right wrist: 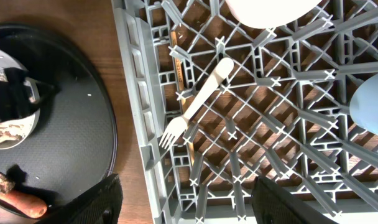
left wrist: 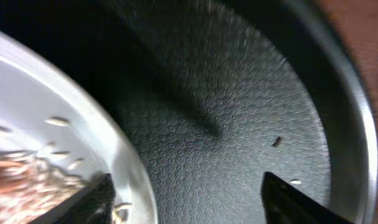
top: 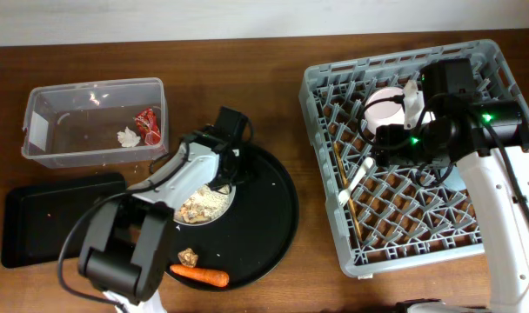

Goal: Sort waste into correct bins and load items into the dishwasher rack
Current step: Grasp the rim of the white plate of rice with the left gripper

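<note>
A pale bowl (top: 204,205) holding rice-like scraps (top: 197,209) sits on the round black tray (top: 273,217). My left gripper (top: 227,174) is open and straddles the bowl's rim (left wrist: 124,168), one finger inside the bowl and one over the tray (left wrist: 239,112). A carrot (top: 199,276) and a brown lump (top: 188,256) lie at the tray's front. The clear tub (top: 38,130) holds a red wrapper (top: 148,124) and a white tissue (top: 127,136). My right gripper (right wrist: 189,199) is open and empty above the grey rack's (top: 334,217) left side. In the rack lie a white fork (right wrist: 198,102), chopsticks (right wrist: 181,74), a cream cup (top: 385,109) and a blue cup (right wrist: 372,106).
A shallow black rectangular tray (top: 56,213) lies at the front left, below the clear tub. The wooden table (top: 247,78) shows between the round tray and the rack. The right wrist view also shows the round tray (right wrist: 71,143), the carrot (right wrist: 18,200) and the bowl (right wrist: 9,121).
</note>
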Controlling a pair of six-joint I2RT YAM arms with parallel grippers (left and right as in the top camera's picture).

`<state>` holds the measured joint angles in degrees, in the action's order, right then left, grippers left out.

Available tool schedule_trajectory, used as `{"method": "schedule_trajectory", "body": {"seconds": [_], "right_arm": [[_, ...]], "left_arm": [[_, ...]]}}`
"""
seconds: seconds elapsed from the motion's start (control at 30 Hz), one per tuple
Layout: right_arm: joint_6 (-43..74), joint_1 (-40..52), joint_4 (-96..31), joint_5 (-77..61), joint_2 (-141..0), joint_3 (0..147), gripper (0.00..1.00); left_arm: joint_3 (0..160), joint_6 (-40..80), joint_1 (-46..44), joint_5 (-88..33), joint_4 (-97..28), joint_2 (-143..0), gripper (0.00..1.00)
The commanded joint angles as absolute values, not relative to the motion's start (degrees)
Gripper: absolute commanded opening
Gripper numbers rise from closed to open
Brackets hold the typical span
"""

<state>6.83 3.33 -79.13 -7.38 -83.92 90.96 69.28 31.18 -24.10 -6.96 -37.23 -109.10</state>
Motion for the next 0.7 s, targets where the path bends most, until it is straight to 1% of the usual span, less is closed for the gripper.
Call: {"method": "schedule_trajectory", "body": {"seconds": [0.0,0.07,0.27,0.4,0.5,0.63,0.67], "right_arm": [[6.2,2.9,-79.4,-6.9,-83.2,91.3,0.70],[6.2,2.9,-79.6,-6.9,-83.2,91.3,0.70],[6.2,2.9,-79.6,-6.9,-83.2,91.3,0.70],[6.2,2.9,-79.6,-6.9,-83.2,91.3,0.70],[6.2,2.9,-80.0,-6.9,-83.2,91.3,0.70],[6.2,2.9,-81.0,-6.9,-83.2,91.3,0.69],[6.2,2.9,-81.3,-6.9,-83.2,91.3,0.69]], "left_arm": [[69.6,31.2,-26.3,-5.5,-37.8,-111.4,0.59],[69.6,31.2,-27.1,-3.7,-38.9,-112.5,0.53],[69.5,31.2,-28.1,0.1,-45.2,-113.5,0.47],[69.5,31.2,-28.1,1.5,-48.3,-113.5,0.39],[69.5,31.2,-28.1,1.5,-49.0,-113.5,0.37],[69.4,31.2,-28.2,1.5,-48.9,-113.5,0.27],[69.4,31.2,-28.3,1.6,-48.8,-113.5,0.27]]}}
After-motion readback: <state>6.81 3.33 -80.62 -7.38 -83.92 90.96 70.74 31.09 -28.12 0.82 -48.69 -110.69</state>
